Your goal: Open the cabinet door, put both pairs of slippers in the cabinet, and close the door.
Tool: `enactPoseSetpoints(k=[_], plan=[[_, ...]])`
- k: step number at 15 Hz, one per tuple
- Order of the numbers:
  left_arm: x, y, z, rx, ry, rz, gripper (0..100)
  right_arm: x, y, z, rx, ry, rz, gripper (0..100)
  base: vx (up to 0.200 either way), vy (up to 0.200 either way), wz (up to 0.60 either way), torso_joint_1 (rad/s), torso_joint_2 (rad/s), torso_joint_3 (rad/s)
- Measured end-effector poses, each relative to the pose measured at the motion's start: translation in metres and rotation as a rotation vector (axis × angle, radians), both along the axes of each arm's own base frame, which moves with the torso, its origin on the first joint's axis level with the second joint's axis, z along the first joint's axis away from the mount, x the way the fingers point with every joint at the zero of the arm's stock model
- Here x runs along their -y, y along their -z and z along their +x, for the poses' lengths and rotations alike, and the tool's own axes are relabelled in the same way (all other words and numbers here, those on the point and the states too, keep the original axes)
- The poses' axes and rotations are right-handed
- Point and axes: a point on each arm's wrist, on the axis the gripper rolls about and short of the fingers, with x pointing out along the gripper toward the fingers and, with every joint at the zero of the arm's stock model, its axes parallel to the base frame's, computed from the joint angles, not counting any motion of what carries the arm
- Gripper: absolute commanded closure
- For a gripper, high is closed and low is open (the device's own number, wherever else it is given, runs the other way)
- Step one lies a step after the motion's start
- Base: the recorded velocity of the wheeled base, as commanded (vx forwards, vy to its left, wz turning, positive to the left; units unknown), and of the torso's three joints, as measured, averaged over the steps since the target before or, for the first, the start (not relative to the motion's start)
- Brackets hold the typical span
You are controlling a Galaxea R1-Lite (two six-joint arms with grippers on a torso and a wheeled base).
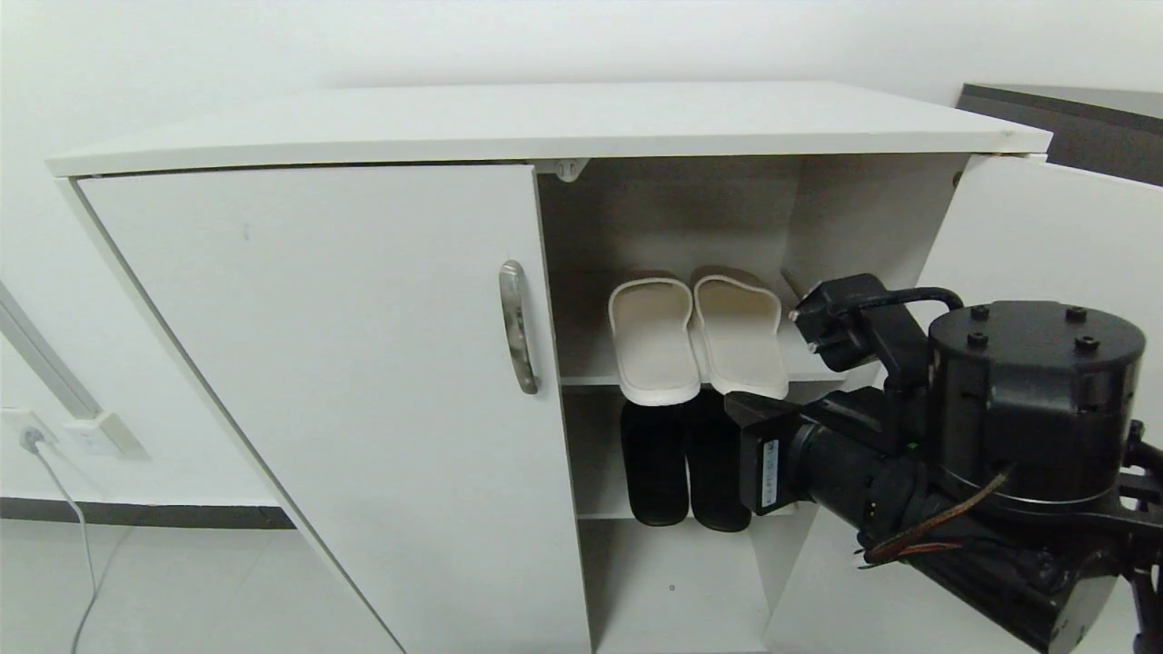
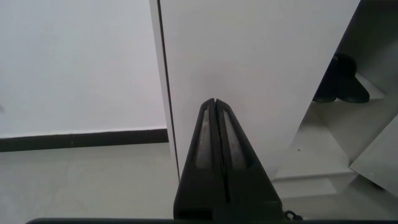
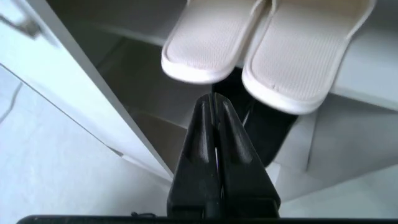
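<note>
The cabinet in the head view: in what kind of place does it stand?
Most likely an indoor room, perhaps a home entryway. A white cabinet holds white slippers above black slippers, and a wall socket sits low on the plain wall.

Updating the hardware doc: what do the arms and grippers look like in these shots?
Right arm: matte black, a round joint housing with bolt heads on top, a white label on the wrist segment, a black cable loop and loose reddish-brown wires. Left gripper and right gripper: black fingers tapering to a narrow tip.
</note>
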Motion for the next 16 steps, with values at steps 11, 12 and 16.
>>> enactPoseSetpoints(k=[11, 12, 16], plan=[[0.0, 0.0, 0.0, 0.0, 0.0, -0.001, 100, -0.004, 0.015, 0.003, -0.007, -0.003, -0.043, 100, -0.182, 0.0, 0.0, 0.002, 0.0, 0.004], [0.0, 0.0, 0.0, 0.0, -0.001, -0.001, 100, -0.004, 0.015, 0.003, -0.007, -0.003, -0.044, 100, -0.2, 0.0, 0.0, 0.002, 0.0, -0.002], [0.0, 0.0, 0.0, 0.0, 0.0, -0.001, 100, -0.003, 0.023, 0.003, -0.022, -0.007, -0.066, 100, -0.2, 0.0, 0.0, -0.001, 0.0, 0.004]])
